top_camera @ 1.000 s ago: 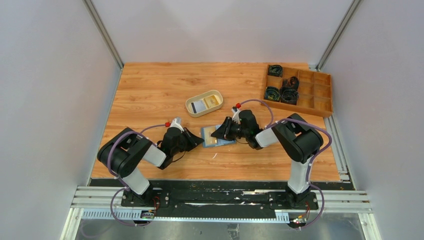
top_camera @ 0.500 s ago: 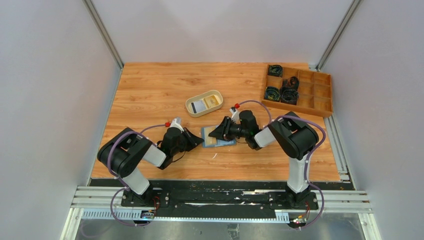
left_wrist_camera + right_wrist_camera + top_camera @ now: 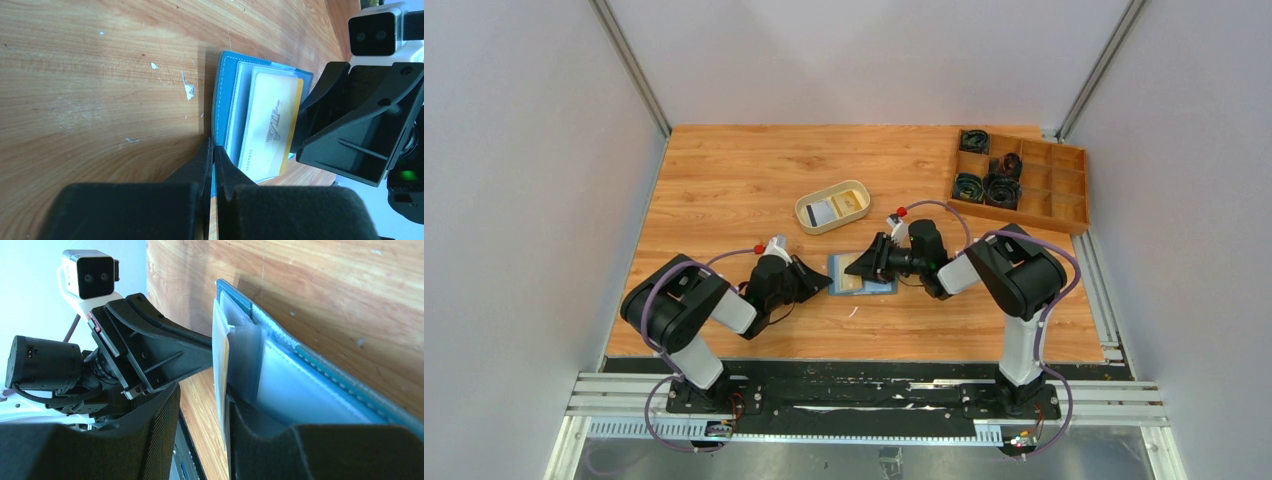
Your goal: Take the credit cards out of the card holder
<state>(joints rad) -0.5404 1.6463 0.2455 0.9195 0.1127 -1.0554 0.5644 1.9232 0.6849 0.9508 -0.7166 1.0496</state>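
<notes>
Pale card (image 3: 822, 212) is already lying in the cream oval tray (image 3: 800, 214), left gripper (image 3: 213, 150) clamping the blue folding wallet (image 3: 220, 100), right gripper (image 3: 202, 395) hanging half-open around its yellow-edged card (image 3: 272, 125).

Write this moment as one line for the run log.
left gripper shut on card holder edge | right gripper open around yellow card | card not yet out | tray holds cards

Left tool (image 3: 213, 146) lies low, jaws pinched closed, facing the right tool (image 3: 202, 396), jaws slightly parted.

Black-and-white arms (image 3: 674, 305), purple cables (image 3: 934, 202)
</notes>
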